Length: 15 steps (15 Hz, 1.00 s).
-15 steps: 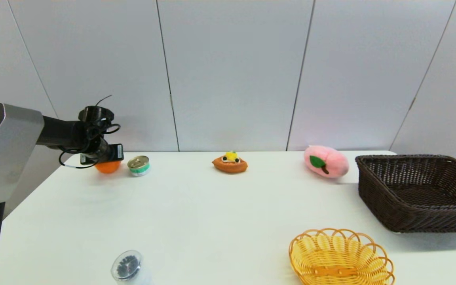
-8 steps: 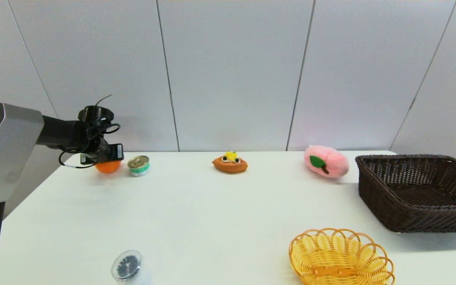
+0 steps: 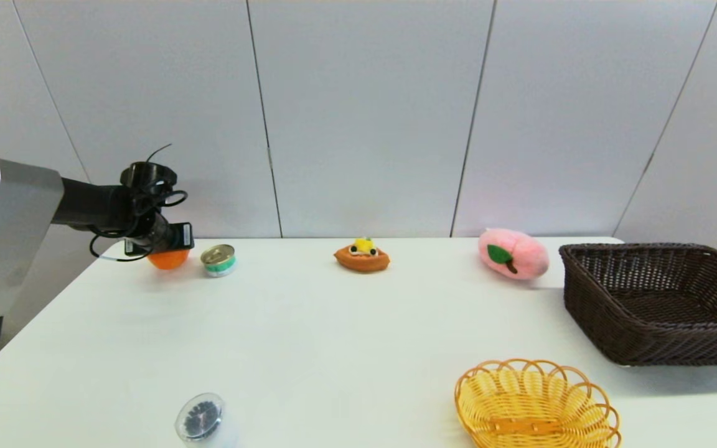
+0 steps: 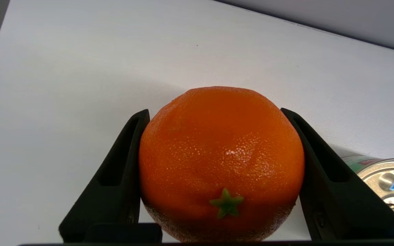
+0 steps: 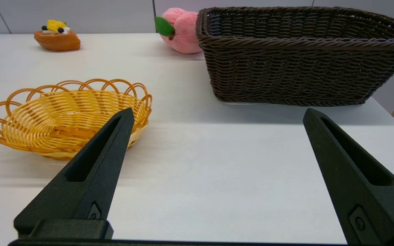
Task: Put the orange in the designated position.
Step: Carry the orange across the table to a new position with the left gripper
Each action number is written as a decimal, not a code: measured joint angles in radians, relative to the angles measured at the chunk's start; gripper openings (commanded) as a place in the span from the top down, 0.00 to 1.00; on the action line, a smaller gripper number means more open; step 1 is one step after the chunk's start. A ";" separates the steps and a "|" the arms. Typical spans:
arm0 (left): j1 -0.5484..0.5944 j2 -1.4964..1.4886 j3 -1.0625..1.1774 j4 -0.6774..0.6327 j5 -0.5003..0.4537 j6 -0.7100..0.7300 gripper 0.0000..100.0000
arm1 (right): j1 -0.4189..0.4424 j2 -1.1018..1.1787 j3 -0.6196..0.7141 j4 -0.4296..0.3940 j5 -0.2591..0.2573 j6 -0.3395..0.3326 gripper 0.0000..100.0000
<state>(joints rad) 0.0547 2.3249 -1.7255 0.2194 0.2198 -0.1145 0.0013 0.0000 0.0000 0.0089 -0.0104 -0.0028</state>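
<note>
Both fingers of left hand (image 4: 221,171) clamp orange (image 4: 221,160), upper left by can (image 3: 218,259). Grasp step; next, open, leave orange by can. Right hand (image 5: 217,177) released, idle.

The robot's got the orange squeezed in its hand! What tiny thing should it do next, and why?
Probably let go of it right there. The left end effector is shut on the orange, one finger against each side, at the table's far left corner. The small tin can stands right beside it, so opening gently should keep a finger from knocking the can. The right end effector waits open near the baskets.
</note>
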 measured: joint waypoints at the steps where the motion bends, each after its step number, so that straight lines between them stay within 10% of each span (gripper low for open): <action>1: 0.000 -0.004 0.000 0.000 0.000 0.000 1.00 | 0.000 0.000 0.000 0.000 0.000 0.000 0.00; 8: 0.000 -0.016 0.003 -0.002 0.003 0.000 1.00 | 0.000 0.000 0.000 0.000 0.000 0.000 0.00; 9: -0.001 -0.015 0.003 -0.002 0.003 0.000 0.00 | 0.000 0.000 0.000 0.000 0.000 0.000 0.00; 15: 0.000 -0.013 0.003 0.005 -0.001 0.000 0.00 | 0.000 0.000 0.000 0.000 0.000 0.000 0.00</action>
<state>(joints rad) 0.0543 2.3121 -1.7221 0.2245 0.2191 -0.1140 0.0013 0.0000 0.0000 0.0091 -0.0109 -0.0028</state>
